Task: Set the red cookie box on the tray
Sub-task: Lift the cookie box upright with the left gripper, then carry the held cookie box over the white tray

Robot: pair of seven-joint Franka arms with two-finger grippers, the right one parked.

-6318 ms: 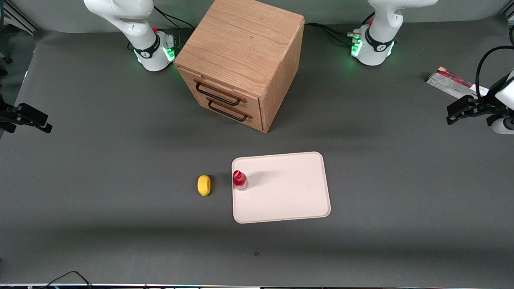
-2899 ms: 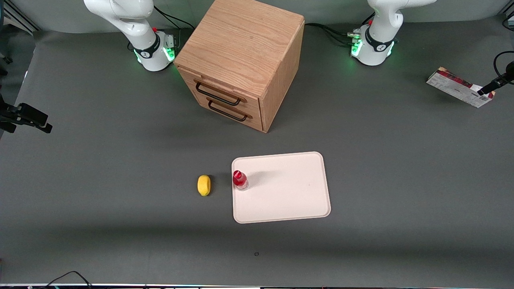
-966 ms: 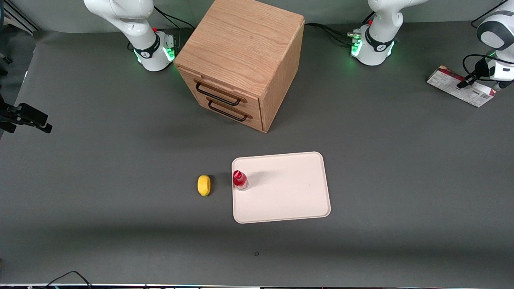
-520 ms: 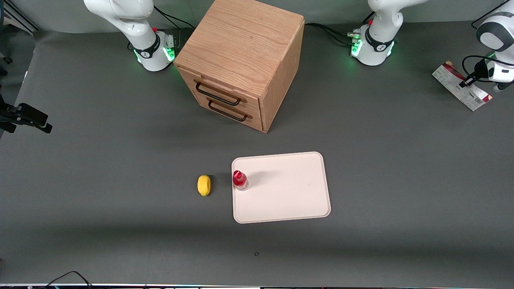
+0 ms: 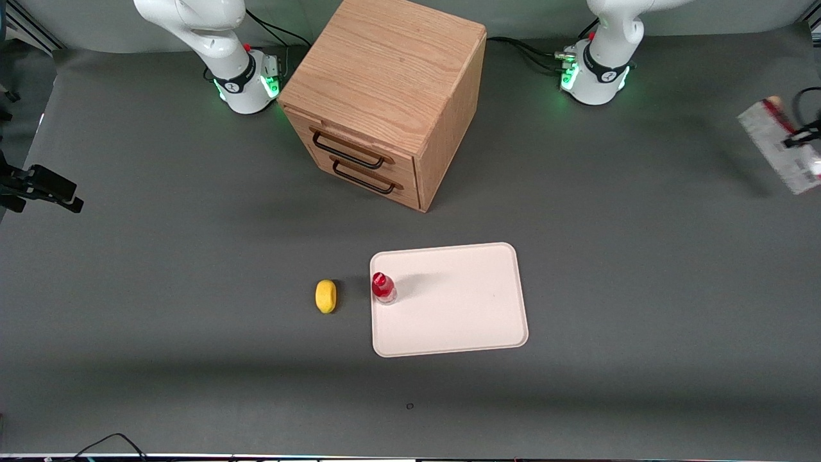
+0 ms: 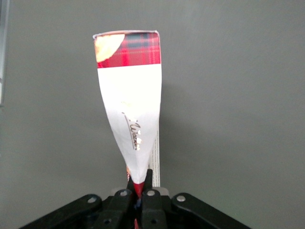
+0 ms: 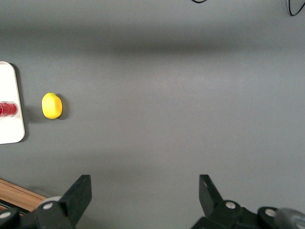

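Observation:
The red cookie box (image 5: pixel 778 144) hangs in the air above the table at the working arm's end, tilted, its shadow on the mat beneath it. My left gripper (image 5: pixel 795 139) is shut on one of its long edges. In the left wrist view the box (image 6: pixel 132 107) stretches away from the gripper (image 6: pixel 138 185), white panel and red plaid end showing, pinched between the fingers. The cream tray (image 5: pixel 462 308) lies flat mid-table, nearer the front camera and well toward the parked arm's end from the box.
A small red-capped bottle (image 5: pixel 383 287) stands on the tray's edge, with a yellow lemon (image 5: pixel 326 296) beside it on the mat. The wooden drawer cabinet (image 5: pixel 385 96) stands farther from the front camera than the tray.
My gripper came down onto the box and shut on it; over the last second the box left the table, rose and tilted, and the arm's white body went out of view.

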